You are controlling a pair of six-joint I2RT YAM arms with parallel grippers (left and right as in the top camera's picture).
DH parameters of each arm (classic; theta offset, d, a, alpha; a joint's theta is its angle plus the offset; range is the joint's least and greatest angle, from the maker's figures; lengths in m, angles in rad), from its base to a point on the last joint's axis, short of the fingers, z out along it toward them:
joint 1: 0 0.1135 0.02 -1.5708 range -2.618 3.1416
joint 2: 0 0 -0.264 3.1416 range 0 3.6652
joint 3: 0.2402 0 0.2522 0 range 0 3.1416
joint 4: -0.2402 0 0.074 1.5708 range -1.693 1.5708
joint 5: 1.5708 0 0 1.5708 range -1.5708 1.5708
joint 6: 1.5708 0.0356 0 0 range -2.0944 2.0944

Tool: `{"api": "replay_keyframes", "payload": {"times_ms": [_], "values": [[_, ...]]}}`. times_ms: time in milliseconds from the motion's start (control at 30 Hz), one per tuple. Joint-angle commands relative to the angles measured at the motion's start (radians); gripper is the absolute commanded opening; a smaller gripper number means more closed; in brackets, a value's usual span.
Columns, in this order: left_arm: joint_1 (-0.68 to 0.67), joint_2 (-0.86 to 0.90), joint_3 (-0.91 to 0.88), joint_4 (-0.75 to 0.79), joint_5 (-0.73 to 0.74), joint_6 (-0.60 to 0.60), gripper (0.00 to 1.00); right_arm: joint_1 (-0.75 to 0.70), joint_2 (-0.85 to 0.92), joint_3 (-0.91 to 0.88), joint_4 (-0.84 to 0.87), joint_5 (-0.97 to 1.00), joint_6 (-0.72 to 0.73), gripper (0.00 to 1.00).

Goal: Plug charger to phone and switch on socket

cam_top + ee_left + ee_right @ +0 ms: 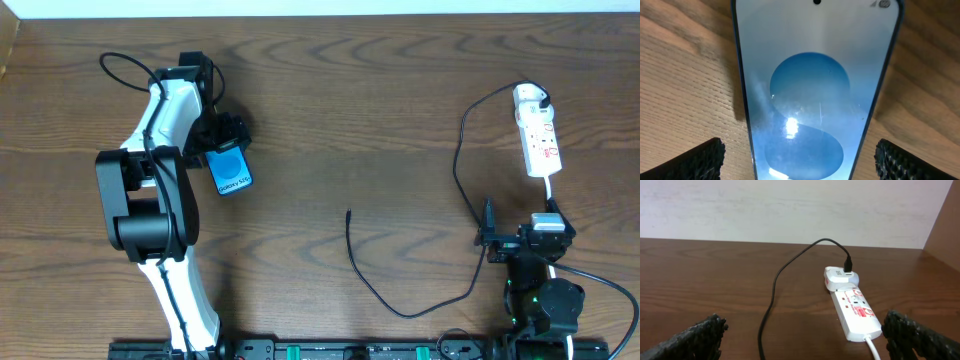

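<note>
Left side of the brown wooden counter (pixel 350 100): the slim rectangular blue-screened smartphone (pixel 231 172) lies flat, its middle between the fingers of the left end effector (pixel 225 148), untouched. Far right sits the white elongated plastic power strip (pixel 540 140), with a white adapter block (pixel 530 98) in its far end. The long thin black cable (pixel 462 170) loops left and nearward to its plug tip (pixel 348 213) at centre, well apart from the smartphone. The right end effector (pixel 807 336) sits nearward of the strip.
</note>
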Motion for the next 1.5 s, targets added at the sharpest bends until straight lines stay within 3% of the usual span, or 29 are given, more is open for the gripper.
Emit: {"api": "replay_keyframes", "payload": {"times_ms": [0,1467], "values": [[-0.001,0.011,-0.024,-0.002,-0.009,0.005,0.96,0.008,-0.006,-0.002,-0.005,0.003,-0.005,0.99],[-0.001,0.012,-0.06,0.047,0.025,0.006,0.96,0.008,-0.006,-0.002,-0.005,0.003,-0.005,0.99]]}}
